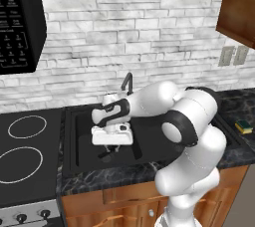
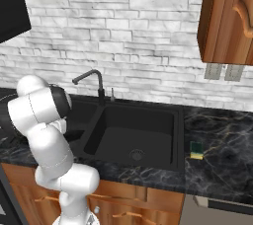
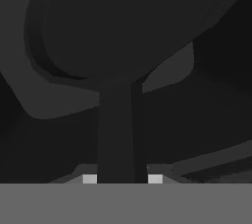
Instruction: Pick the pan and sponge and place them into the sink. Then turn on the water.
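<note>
My gripper [image 1: 106,151] hangs low in the left basin of the black sink [image 1: 69,141], pointing down. In the hand view the gripper [image 3: 122,179] is shut on the straight handle of the black pan [image 3: 118,21], and the pan's round body hangs beyond it over the dark basin floor. The yellow sponge [image 1: 244,125] with its green top lies on the counter to the right of the sink [image 2: 148,106], and the sponge [image 2: 196,150] sits just past the right basin's rim. The curved black faucet [image 2: 91,78] stands behind the sink with no stream under it.
A black stovetop with white-ringed burners [image 1: 25,126] lies left of the sink. A microwave [image 1: 17,22] hangs above it. Dark marble counter [image 2: 222,140] runs to the right of the sponge, under a wall cabinet [image 2: 227,17].
</note>
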Robot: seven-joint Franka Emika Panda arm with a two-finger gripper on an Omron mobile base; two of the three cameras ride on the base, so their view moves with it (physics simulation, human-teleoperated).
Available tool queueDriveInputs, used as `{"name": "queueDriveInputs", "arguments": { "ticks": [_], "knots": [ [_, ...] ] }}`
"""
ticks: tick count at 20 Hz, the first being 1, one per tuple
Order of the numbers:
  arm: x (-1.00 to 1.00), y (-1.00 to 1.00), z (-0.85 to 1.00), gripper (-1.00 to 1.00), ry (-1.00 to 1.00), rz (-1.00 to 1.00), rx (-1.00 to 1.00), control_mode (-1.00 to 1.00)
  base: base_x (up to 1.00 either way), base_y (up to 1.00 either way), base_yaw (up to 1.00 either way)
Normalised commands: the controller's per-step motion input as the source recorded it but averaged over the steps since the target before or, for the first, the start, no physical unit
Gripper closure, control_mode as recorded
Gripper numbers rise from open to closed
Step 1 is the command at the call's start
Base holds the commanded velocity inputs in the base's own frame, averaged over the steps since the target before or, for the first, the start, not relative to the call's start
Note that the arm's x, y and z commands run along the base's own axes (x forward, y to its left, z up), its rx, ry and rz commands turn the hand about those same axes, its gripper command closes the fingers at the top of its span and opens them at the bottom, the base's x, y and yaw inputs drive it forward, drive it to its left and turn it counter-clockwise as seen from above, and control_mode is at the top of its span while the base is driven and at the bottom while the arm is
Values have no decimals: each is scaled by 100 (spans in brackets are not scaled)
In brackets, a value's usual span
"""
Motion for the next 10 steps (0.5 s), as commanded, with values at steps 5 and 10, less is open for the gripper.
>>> {"name": "queueDriveInputs", "arguments": {
  "ticks": [5, 10],
  "knots": [
    [5, 1, -35, 100, -10, -1, -2, -100, 0, 0, 0],
    [14, 6, -40, 100, -11, 0, -1, -100, 0, 0, 0]
  ]
}}
